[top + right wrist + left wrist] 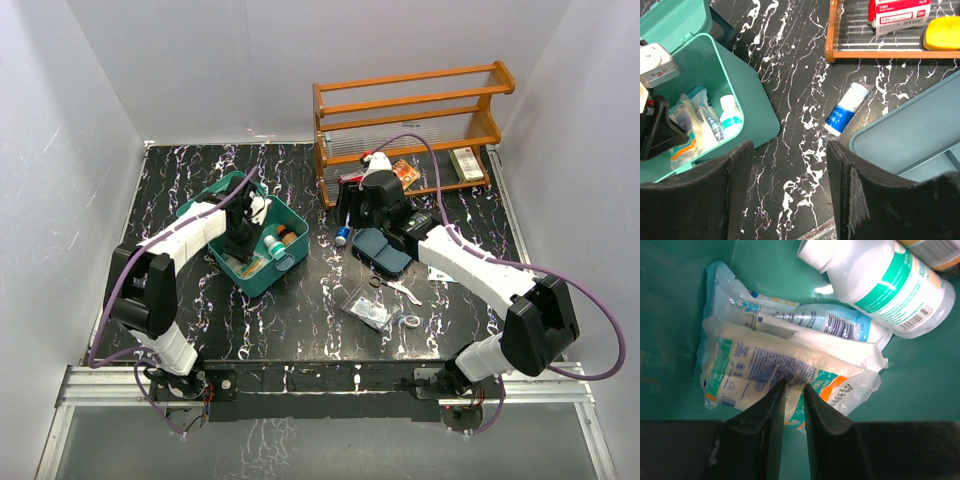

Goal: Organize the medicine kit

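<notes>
The teal-green medicine kit stands open at the left of the table, also seen in the right wrist view as the medicine kit. My left gripper reaches down into it. In the left wrist view the left gripper is nearly closed, pinching the edge of a white printed plastic packet on the kit's floor. Beside the packet lie a wrapped tube and a white bottle with a green label. My right gripper hovers open over bare table near the rack, as the right gripper shows, holding nothing.
A small blue and white roll lies on the table between the kit and a darker blue-teal tray. An orange wooden rack stands at the back with small boxes on its lower shelf. Scissors and a clear bag lie near the front.
</notes>
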{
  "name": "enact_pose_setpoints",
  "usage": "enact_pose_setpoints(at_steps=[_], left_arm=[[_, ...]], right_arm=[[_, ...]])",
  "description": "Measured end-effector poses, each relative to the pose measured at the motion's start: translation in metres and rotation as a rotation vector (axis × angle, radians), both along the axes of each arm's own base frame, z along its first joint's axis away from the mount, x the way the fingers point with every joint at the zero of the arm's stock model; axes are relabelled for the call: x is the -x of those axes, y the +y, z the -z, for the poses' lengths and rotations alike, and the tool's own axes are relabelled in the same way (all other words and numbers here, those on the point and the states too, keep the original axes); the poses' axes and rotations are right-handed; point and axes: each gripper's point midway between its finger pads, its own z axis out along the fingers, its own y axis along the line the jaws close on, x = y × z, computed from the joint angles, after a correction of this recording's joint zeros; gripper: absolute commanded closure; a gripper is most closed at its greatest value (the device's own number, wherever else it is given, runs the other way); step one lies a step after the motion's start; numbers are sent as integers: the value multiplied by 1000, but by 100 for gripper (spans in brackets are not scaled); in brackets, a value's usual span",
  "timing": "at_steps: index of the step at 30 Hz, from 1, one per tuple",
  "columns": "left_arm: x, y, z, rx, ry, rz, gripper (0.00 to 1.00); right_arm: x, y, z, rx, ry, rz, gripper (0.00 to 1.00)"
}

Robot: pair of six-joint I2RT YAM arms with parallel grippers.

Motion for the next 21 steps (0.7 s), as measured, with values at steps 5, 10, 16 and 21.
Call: enact_pose_setpoints(at_steps=[5,10,16,21], left_arm=[[6,2,6,-8,21,2,79],[4,0,-3,-1,19,6,73],[-23,-14,-46,66,-92,16,69],[-32,-18,-88,120,-226,5,64]], right_arm=[[4,-3,12,13,28,6,43],[5,-5,12,10,32,14,42],[11,-14,14,22,48,40,40],[24,-25,24,32,95,66,39]])
